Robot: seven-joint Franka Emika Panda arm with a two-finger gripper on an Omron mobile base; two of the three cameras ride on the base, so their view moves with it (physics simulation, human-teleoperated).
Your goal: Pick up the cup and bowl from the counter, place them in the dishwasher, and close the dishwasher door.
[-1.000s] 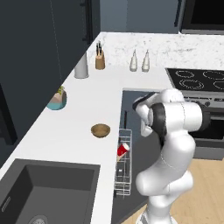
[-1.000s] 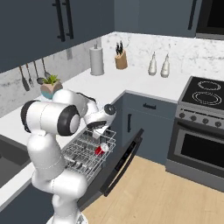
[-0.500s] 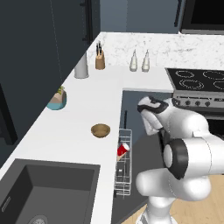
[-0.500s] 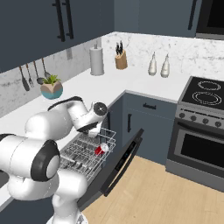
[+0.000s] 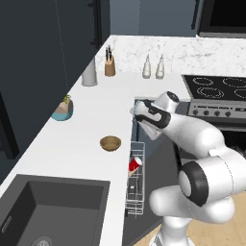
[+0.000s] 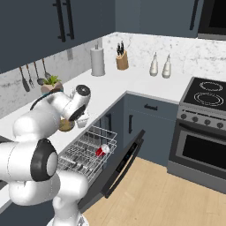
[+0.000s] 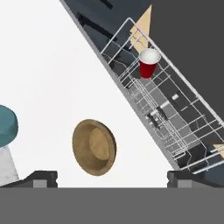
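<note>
1. The dishwasher (image 6: 95, 159) stands open under the tabletop (image 5: 67, 144); we see its white wire rack (image 7: 170, 113) pulled out and the dishwasher door (image 6: 123, 165) folded down toward the floor. Closing it is the last step and is not yet done.

2. The arm reaches from the base toward the tabletop edge above the rack. In the hand view the gripper (image 7: 111, 177) has its tips set wide apart, one at each lower corner, with nothing between them. We judge it empty.

3. The bowl (image 5: 110, 142) sits upright on the tabletop, near the edge beside the rack, apart from everything else. In the hand view it lies just above the gap between the tips, so we judge the arm is lining up on it. This half of the picking is not yet done.

4. The cup (image 7: 148, 63) is in the rack, red with its pale inside showing. It looks tipped to one side; we cannot tell how it rests on the wires. We count this part done.

5. Tally: one of two items loaded. Left, as we judge it: grasp the bowl, carry it to the rack, release, then shut the door.
</note>
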